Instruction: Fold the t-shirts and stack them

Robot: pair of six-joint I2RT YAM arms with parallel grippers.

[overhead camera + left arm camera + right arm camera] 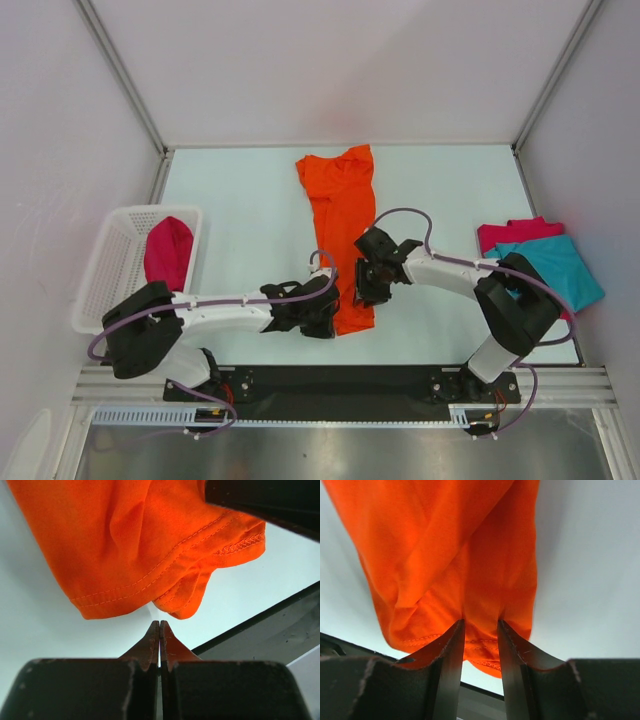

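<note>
The orange t-shirt (340, 215) lies in a long strip mid-table. The right wrist view shows the right gripper (480, 625) closing on a bunched fold at its near hem. The left wrist view shows the left gripper (159, 626) fully closed, tips just short of the hem. Only from above: a teal t-shirt (560, 270) over a red t-shirt (515, 232) at right, a crimson t-shirt (167, 252) in the basket (105, 270)

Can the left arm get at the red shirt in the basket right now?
Probably yes. The crimson t-shirt sits uncovered in the open-topped white mesh basket beside that arm, nothing lying across it. The left gripper is shut, though, so it must open first.
</note>
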